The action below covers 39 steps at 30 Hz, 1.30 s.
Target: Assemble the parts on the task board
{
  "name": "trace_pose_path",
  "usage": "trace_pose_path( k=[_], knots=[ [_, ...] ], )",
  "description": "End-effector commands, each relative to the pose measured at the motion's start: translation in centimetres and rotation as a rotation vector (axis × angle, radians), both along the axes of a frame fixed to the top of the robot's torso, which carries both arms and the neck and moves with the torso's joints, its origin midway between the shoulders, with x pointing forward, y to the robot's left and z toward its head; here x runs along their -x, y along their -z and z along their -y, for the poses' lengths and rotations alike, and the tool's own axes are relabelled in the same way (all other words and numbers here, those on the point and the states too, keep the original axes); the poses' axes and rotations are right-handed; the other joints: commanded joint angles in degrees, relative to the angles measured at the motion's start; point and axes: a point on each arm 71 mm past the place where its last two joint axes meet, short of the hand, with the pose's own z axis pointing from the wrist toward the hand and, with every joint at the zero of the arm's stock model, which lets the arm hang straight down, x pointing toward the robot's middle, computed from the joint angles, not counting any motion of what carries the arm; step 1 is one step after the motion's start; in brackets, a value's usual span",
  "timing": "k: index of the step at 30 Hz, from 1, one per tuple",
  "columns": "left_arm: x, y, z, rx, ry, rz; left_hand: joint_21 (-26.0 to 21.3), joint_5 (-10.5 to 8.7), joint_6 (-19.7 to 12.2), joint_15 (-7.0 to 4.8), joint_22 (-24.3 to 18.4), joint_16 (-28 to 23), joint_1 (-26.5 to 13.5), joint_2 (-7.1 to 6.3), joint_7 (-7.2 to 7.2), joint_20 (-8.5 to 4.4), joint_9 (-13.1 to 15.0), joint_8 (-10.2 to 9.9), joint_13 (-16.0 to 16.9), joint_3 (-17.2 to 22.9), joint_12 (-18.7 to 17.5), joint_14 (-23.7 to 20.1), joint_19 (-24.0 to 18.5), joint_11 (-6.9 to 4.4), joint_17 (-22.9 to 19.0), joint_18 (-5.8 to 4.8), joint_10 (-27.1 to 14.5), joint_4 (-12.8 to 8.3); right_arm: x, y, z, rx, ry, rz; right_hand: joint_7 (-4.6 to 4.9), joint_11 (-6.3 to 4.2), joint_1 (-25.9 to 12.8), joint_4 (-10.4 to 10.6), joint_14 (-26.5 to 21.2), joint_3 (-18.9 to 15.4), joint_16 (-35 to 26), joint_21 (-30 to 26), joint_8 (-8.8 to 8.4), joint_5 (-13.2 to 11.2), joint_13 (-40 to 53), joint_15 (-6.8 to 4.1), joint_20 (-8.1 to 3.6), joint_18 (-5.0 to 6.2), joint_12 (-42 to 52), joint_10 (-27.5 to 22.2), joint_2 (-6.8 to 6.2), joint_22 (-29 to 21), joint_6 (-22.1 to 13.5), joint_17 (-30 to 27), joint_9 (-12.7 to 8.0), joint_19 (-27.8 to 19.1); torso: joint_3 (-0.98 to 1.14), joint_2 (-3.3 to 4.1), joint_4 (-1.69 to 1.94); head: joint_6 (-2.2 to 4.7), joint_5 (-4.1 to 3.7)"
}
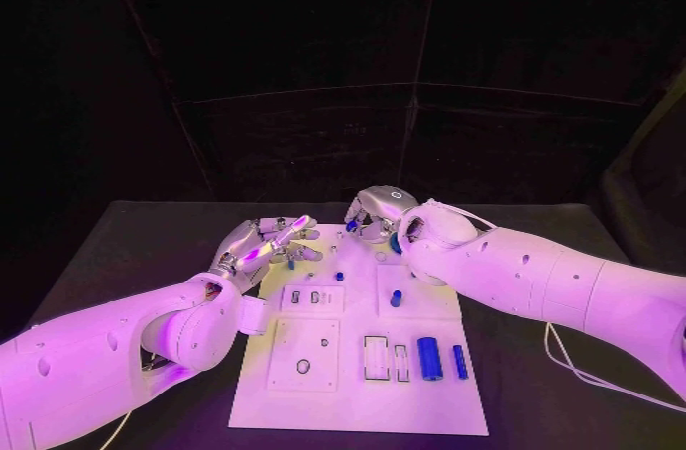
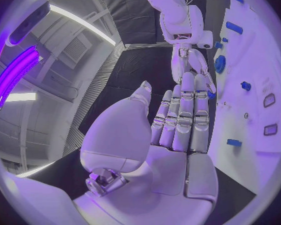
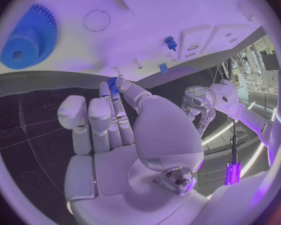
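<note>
Right hand point(image 3: 125, 135): pinches a small blue part point(image 3: 112, 83) at its fingertips.
Left hand point(image 2: 178, 120): flat, holds nothing.
Part: likely light, stiff, slippery; hold its sides.

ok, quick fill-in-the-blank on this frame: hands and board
1. The right hand pinches a small part whose colour is ___.
2. The left hand, its fingers stretched out, holds ___.
3. The toothed piece on the task board is a ___.
Missing words: blue; nothing; gear.
</note>
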Motion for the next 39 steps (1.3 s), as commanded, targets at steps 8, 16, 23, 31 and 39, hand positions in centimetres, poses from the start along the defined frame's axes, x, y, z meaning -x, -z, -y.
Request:
trace_pose_path(
  k=[8, 16, 23, 31, 39],
  knots=[
    [-0.1, -0.1, 0.1, 0.008, 0.01, 0.0, -0.42, -0.3, 0.06, 0.21, -0.13, -0.47, -0.01, 0.45, 0.38, 0.3, -0.08, -0.44, -0.06, -0.06, -0.34, -0.52, -0.13, 0.2, 0.16, 0.23, -0.19, -0.5, -0.4, 0.0, -0.9, 0.01, 0.007, -0.014, 0.12, -0.01, -0.13, 0.37, 0.1, 0.09, 0.34, 0.2, -0.18, -0.41, -0.08, -0.16, 0.17, -1.11, -0.2, -0.54, -0.57, 0.04, -0.19, 0.11, -0.1, -0.13, -0.11, 0.19, 0.09, 0.01, 0.18],
    [0.0, -0.3, 0.0, 0.007, 0.01, 0.001, -0.42, -0.3, 0.06, 0.21, -0.13, -0.47, -0.01, 0.45, 0.38, 0.3, -0.08, -0.44, -0.06, -0.06, -0.34, -0.52, -0.13, 0.2, 0.16, 0.23, -0.19, -0.5, -0.4, 0.2, -1.3, 0.027, -0.001, -0.028, 0.13, 0.01, -0.12, 0.41, 0.1, 0.14, 0.35, 0.2, -0.2, -0.41, -0.08, -0.15, 0.18, -1.11, -0.21, -0.58, -0.56, 0.04, -0.22, 0.1, -0.1, -0.14, -0.11, 0.37, 0.03, -0.15, 0.3],
    [-0.1, -0.3, -0.1, 0.007, 0.009, 0.001, -0.42, -0.3, 0.06, 0.21, -0.13, -0.47, -0.01, 0.45, 0.38, 0.3, -0.08, -0.44, -0.06, -0.06, -0.34, -0.52, -0.13, 0.2, 0.16, 0.23, -0.19, -0.5, -0.3, 0.2, -1.7, 0.029, -0.013, -0.033, 0.15, 0.03, -0.12, 0.46, 0.08, 0.18, 0.34, 0.19, -0.22, -0.42, -0.08, -0.13, 0.2, -1.1, -0.2, -0.62, -0.62, -0.02, -0.24, 0.04, -0.11, -0.19, -0.11, 0.41, 0.02, -0.44, 0.5],
    [-0.2, -0.3, -0.1, 0.004, 0.007, -0.001, -0.48, -0.29, 0.05, 0.22, -0.17, -0.53, 0.05, 0.48, 0.4, 0.32, -0.07, -0.48, -0.05, -0.06, -0.38, -0.56, -0.16, 0.22, 0.23, 0.23, -0.21, -0.57, -0.2, 0.1, -2.1, 0.028, -0.029, -0.018, 0.16, 0.04, -0.17, 0.54, 0.07, 0.2, 0.35, 0.2, -0.23, -0.43, -0.08, -0.11, 0.22, -1.1, -0.18, -0.64, -0.68, 0.01, -0.24, 0.03, -0.11, -0.2, -0.17, 0.42, 0.07, -0.63, 0.52],
    [-0.3, -0.2, -0.2, 0.002, 0.006, -0.005, -0.52, -0.29, 0.02, 0.24, -0.19, -0.58, 0.08, 0.5, 0.43, 0.34, -0.07, -0.52, -0.05, -0.06, -0.43, -0.6, -0.19, 0.24, 0.29, 0.23, -0.25, -0.62, -0.2, 0.0, -2.3, 0.032, -0.027, 0.002, 0.31, 0.19, -0.31, 0.85, -0.07, 0.36, 0.2, 0.1, -0.39, -0.42, -0.15, 0.01, 0.32, -1.04, -0.25, -1.14, -1.04, -0.27, -0.58, -0.4, -0.18, -0.47, -0.26, 0.53, 0.08, -0.49, 0.36]
  ],
)
